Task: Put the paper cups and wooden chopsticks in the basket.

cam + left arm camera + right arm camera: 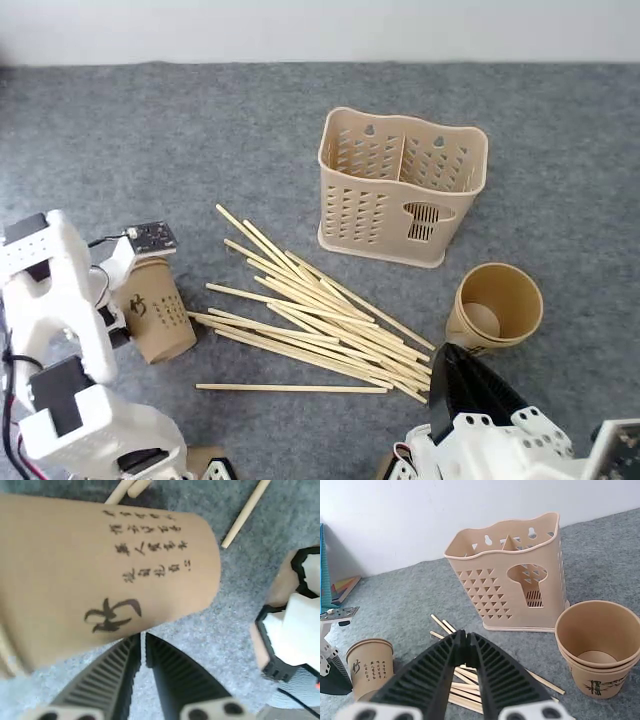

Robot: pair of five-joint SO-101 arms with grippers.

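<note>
Paper cup (158, 312), single, sits at 8 o'clock on the table (250, 130). Left hand (142, 639) is just beside its printed wall, fingers together, nothing between them. Stacked paper cups (497, 305) at 4 o'clock, mouths open upward. Right hand (466, 636) is near them at 5 o'clock, likewise closed and empty. Wooden chopsticks (320, 318) lie loose and crossed around 6 o'clock, with one stick apart on the near side. Basket (403, 185) is upright at 1 o'clock, no cup or stick in it yet.

Risks, as judged:
- A closed left hand pressing on would shove or roll the single cup rather than grip it.
- Too hard a squeeze would crush the thin wall.
- Gripping only the outer stacked cup may let the pair separate.
- Pinching one stick may drag its crossed neighbours.
- The light basket may slide or tip if its rim is bumped
</note>
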